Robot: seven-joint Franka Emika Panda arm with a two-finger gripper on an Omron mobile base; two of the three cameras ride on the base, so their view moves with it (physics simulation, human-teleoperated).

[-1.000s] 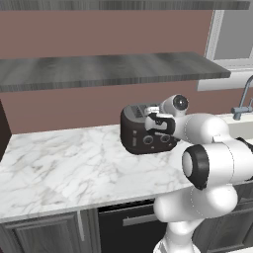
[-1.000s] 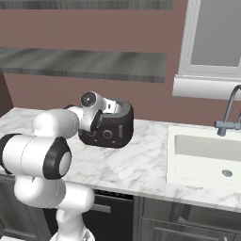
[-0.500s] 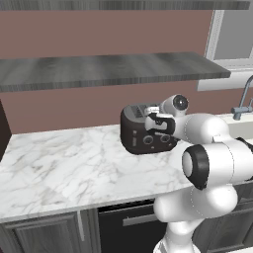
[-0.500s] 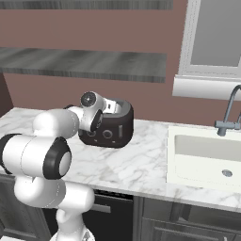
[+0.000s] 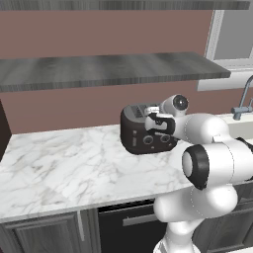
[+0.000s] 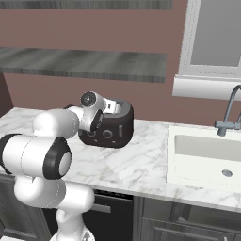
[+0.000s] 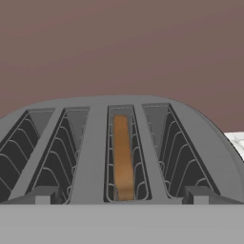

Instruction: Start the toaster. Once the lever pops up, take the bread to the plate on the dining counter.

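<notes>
The dark toaster stands on the marble counter against the brown wall, its two knobs on the long face toward me; it also shows as the toaster. My gripper hangs over the toaster's middle, close above its top, also seen as the gripper. The fingers are wide apart, so it is open. In the hand view the toaster shows four wire-lined slots. The brown bread sits deep in the third slot from the left. Two small grey tabs, my gripper's fingers, stick out at the near end.
The white marble counter stretches left of the toaster. A white sink with a grey faucet lies to the right. A grey shelf runs along the wall above the toaster, and a window sits above the sink.
</notes>
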